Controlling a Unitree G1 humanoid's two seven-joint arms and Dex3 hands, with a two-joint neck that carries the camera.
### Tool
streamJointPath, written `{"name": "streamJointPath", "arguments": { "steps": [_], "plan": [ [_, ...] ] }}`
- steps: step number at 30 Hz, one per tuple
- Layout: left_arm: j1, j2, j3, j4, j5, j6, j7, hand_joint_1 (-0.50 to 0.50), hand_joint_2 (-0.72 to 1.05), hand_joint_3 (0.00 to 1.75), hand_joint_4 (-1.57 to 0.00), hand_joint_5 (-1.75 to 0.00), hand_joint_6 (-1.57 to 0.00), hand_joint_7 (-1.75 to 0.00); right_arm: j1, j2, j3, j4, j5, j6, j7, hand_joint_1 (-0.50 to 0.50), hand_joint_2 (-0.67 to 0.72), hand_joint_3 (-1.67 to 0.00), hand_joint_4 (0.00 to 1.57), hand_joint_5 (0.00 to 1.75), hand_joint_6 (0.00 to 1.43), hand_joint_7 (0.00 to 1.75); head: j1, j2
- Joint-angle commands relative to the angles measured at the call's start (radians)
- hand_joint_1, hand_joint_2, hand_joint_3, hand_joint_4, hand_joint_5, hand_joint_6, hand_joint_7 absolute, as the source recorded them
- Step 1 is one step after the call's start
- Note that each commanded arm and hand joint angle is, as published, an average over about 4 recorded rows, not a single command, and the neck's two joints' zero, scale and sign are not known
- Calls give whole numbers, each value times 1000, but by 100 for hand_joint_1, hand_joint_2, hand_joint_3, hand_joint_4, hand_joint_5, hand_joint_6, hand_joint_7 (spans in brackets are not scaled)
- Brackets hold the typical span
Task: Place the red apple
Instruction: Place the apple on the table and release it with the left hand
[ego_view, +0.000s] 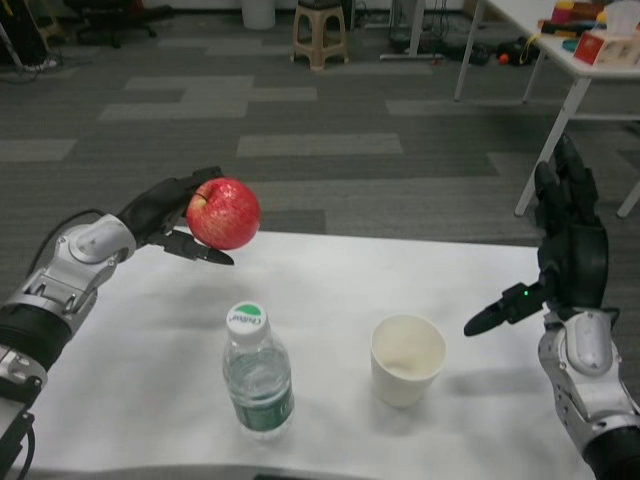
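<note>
The red apple (223, 212) is not yet placed: the left hand (165, 215) holds it in the air above the far left part of the worktop (330, 290), behind the water bottle (257, 375). Its fingers (200, 250) wrap around the apple. The putting down remains, I judge. The right hand (565, 240), right of the paper cup (406, 358), is spread and holds nothing.

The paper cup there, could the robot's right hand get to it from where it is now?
Probably yes. The right hand is open and holds nothing, raised at the table's right edge, and the paper cup stands just to its left with only bare table between. The water bottle is on the cup's far side.
</note>
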Motion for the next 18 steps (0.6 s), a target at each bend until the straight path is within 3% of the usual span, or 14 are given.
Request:
{"name": "streamJointPath", "arguments": {
  "steps": [1,9,18],
  "plan": [
    [46,14,8,-20,-8,4,-27,-43,105,9,-32,-144,-134,-168,5,3,-2,14,5,2,2,-42,72,0,0,0,0,0,2,-22],
    [179,30,14,-74,4,-4,-58,-43,105,9,-34,-144,-134,-168,11,6,8,31,5,2,2,-42,72,0,0,0,0,0,46,-57],
    [267,30,45,-87,78,-68,-76,-43,105,9,-30,-144,-134,-168,12,8,26,57,6,2,2,-42,72,0,0,0,0,0,86,-73]
  ]
}}
